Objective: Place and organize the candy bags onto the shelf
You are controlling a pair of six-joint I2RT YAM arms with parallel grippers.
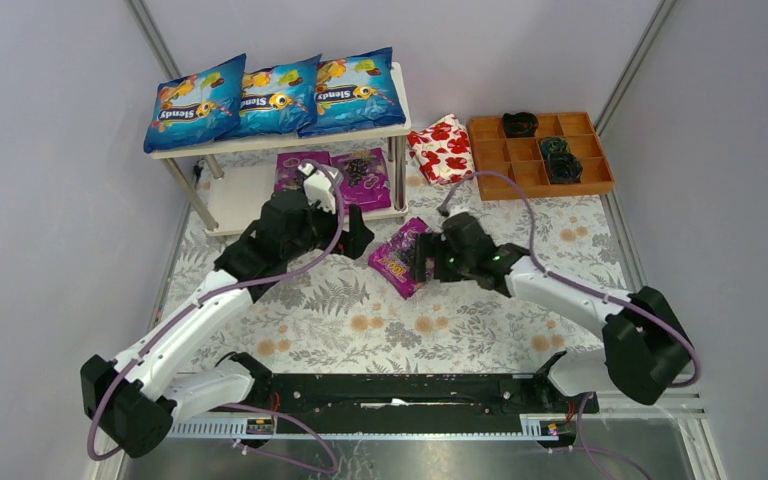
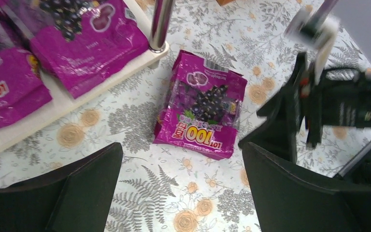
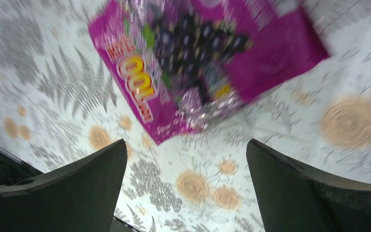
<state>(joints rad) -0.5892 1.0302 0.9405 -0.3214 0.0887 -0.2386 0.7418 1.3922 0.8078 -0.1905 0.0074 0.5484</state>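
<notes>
We are looking down on a flowered table [image 1: 360, 320] with two robot arms reaching toward a low two-tier shelf [image 1: 240, 190] at the back left. Three blue bags [image 1: 278, 97] are lying side by side on the top board. Two purple bags [image 1: 365, 175] are lying on the right part of the lower board, and the left part of that board is showing bare wood.

A third, loose purple bag [image 1: 400, 257] is lying flat on the table just in front of the shelf's right front leg, printed side up.

The right gripper [image 1: 425, 258] is hovering just beside this bag's near right edge. In the right wrist view its jaws are standing wide apart and holding nothing, with the bag [image 3: 198, 63] just ahead of them. The left gripper [image 1: 355, 235] is hanging just left of the bag, near the shelf front, its jaws also wide apart and empty.

We are judging the bag to be light, soft and crinkly, with a glossy film that is likely slippery. The filling is probably shifting loosely inside, so a grip across the puffy middle may slide. We are favouring a pinch on the flat sealed strip along one short end, or across a thin side edge.
</notes>
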